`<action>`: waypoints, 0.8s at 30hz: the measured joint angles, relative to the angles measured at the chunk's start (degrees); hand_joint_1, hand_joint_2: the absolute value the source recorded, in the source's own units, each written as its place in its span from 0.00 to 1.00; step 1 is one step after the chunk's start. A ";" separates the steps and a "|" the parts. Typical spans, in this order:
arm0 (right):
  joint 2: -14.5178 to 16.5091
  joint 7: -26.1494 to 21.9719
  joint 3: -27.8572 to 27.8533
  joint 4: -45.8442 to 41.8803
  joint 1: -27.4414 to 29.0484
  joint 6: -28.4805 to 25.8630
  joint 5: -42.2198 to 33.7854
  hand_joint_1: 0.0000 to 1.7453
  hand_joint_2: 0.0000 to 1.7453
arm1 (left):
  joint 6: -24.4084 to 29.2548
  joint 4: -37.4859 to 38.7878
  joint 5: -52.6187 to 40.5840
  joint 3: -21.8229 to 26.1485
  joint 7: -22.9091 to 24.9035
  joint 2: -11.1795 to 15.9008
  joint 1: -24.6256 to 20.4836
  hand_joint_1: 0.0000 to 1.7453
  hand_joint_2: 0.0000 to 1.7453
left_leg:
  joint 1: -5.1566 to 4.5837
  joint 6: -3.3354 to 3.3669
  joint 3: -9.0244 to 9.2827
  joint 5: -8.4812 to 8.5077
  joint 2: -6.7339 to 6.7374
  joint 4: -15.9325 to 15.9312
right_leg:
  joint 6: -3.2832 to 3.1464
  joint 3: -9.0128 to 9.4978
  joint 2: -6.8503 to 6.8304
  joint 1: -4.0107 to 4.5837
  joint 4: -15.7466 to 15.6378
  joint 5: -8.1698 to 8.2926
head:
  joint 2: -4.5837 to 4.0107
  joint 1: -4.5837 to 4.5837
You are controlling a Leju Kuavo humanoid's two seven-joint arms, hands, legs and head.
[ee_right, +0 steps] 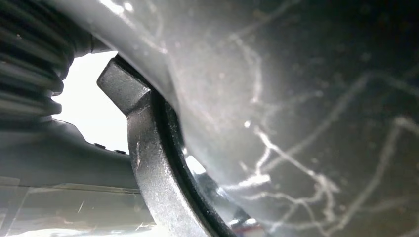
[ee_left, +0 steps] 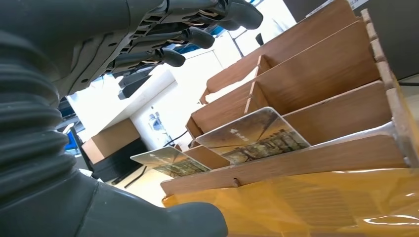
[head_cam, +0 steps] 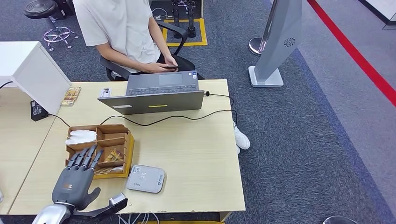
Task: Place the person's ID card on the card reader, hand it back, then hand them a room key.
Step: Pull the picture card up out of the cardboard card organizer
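The left hand (head_cam: 74, 179) hovers over the near end of the wooden organiser tray (head_cam: 125, 154), fingers (ee_left: 173, 55) spread and holding nothing. Two room key cards (ee_left: 257, 134) lean in the tray's near slots (thin, angled, close together), so a clumsy pinch could take both or knock one flat. The card reader (head_cam: 145, 178) sits just right of the tray on the surface (head_cam: 196, 154). I cannot tell the right hand's state.
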 joint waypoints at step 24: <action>0.00 -0.04 0.02 0.00 -0.02 0.10 0.39 0.00 1.00 | 0.13 3.01 1.49 2.46 -2.48 -1.73 -0.32 1.00 1.00 | 0.00 0.00 0.03 0.00 0.04 0.00 | 0.00 0.00 0.09 0.00 0.00 0.00 | 0.00 0.01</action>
